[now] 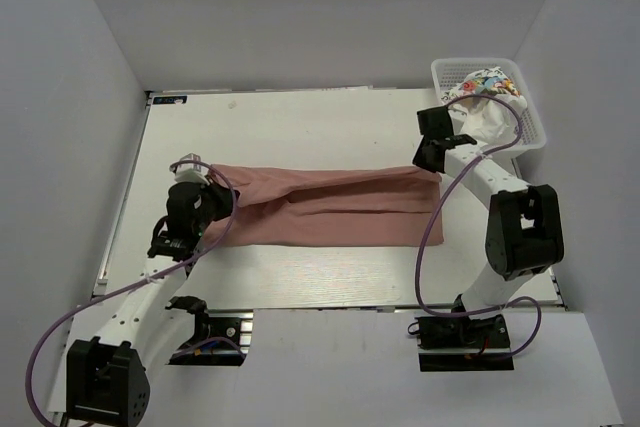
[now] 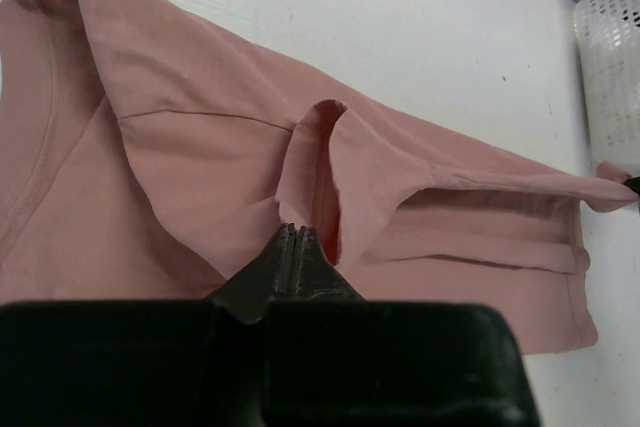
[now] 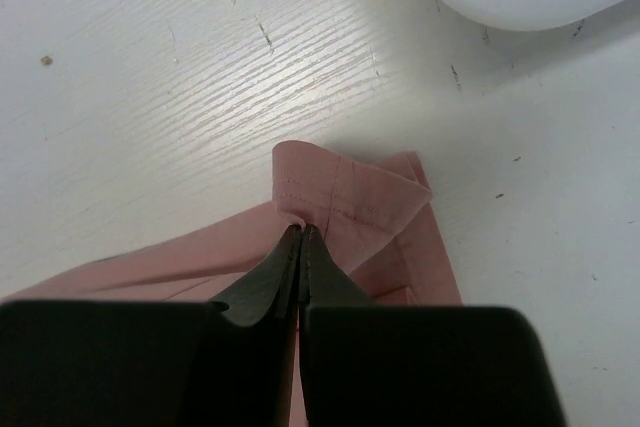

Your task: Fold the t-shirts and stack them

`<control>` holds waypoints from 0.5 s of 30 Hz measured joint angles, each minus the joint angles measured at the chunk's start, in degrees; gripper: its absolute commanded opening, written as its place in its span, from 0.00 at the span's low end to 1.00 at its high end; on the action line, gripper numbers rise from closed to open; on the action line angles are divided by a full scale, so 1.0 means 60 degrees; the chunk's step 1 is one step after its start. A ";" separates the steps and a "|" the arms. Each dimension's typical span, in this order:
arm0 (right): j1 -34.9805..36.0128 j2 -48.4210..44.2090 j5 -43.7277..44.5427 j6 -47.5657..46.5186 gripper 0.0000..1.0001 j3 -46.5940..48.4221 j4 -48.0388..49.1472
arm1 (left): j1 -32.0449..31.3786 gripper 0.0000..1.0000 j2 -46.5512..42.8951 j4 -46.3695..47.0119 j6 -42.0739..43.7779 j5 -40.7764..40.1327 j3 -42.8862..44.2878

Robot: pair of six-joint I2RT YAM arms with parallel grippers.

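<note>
The left gripper [image 2: 297, 234], at nine o'clock, and right gripper [image 3: 300, 234], at three, each clamp an end of the pink t-shirt [image 1: 330, 209]. Probably this keeps it taut for folding.

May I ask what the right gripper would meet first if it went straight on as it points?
Past the pink t-shirt corner it pinches, the right gripper would likely meet bare table first; the white basket lies beyond, though depth is unclear.

Count: 3 t-shirts total. 1 pink t-shirt [image 1: 330, 205] mid-frame on the counter [image 1: 300, 127], and 2 in the basket [image 1: 533, 112] at upper right: 1 white t-shirt [image 1: 490, 125], 1 multicolour-print t-shirt [image 1: 480, 80]. 1 basket. 2 arms: left arm [image 1: 150, 287], right arm [image 1: 500, 187].
</note>
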 measured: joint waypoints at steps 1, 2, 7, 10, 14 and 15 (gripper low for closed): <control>0.0000 -0.0051 -0.0004 -0.0004 0.00 -0.0033 -0.0004 | 0.0000 0.00 -0.0047 -0.0029 -0.0040 0.0000 -0.0044; 0.0000 -0.0091 -0.0007 -0.0004 0.00 -0.0087 0.0047 | 0.0000 0.00 -0.0066 -0.0044 -0.0066 0.0015 -0.0084; 0.0000 -0.0200 -0.0080 0.0007 0.00 -0.0521 0.0219 | 0.0000 0.12 -0.0011 -0.0441 -0.0193 0.0160 -0.0310; 0.0000 -0.0211 -0.0127 0.0135 0.43 -0.1107 0.0277 | 0.0000 0.99 0.0051 -0.1137 -0.0302 0.0211 -0.0324; 0.0000 -0.0357 -0.0076 0.0444 0.72 -0.1916 0.0058 | 0.0000 1.00 -0.0106 -0.2473 -0.0776 0.0233 -0.0313; 0.0004 -0.0521 -0.0007 0.0477 0.84 -0.2109 -0.0062 | 0.0000 1.00 -0.0255 -0.2830 -0.0831 0.0248 -0.0302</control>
